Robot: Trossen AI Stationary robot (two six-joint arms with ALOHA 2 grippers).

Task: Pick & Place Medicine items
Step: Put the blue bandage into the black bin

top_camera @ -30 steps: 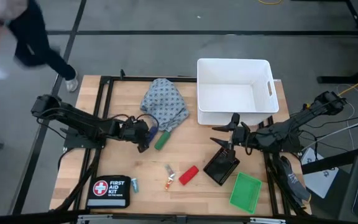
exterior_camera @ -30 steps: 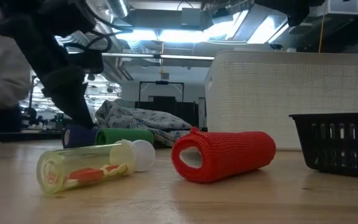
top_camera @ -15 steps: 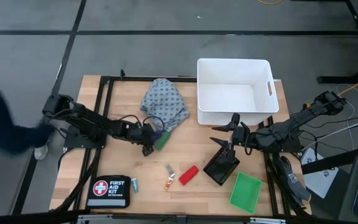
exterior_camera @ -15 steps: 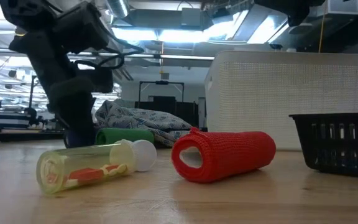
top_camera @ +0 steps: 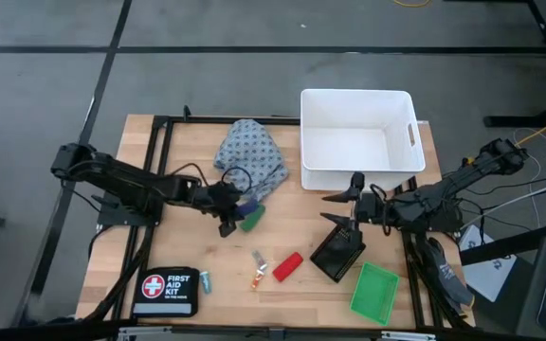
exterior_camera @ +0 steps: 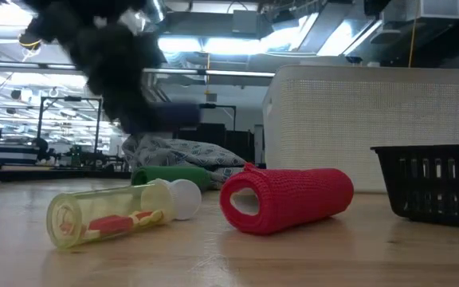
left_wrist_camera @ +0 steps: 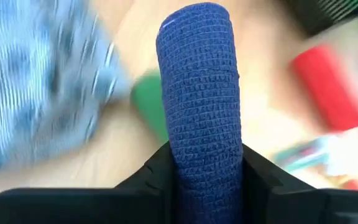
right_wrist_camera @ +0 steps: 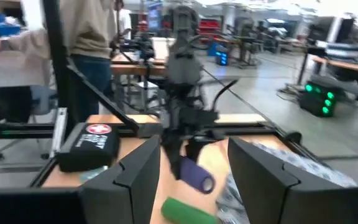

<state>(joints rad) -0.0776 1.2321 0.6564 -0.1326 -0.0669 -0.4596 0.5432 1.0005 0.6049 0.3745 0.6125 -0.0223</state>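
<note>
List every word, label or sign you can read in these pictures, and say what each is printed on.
"FIRST AID KIT": black pouch, beside a white cross on a red disc.
A smaller line under it: too small to read.
Same pouch in the right wrist view: lettering blurred.
Tube's contents: no readable text.

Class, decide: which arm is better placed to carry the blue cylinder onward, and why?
Left. The left pincer is already closed on the blue cylinder, lifted off the table beside the green cylinder. The right pincer waits open by the black basket, holding nothing.
</note>
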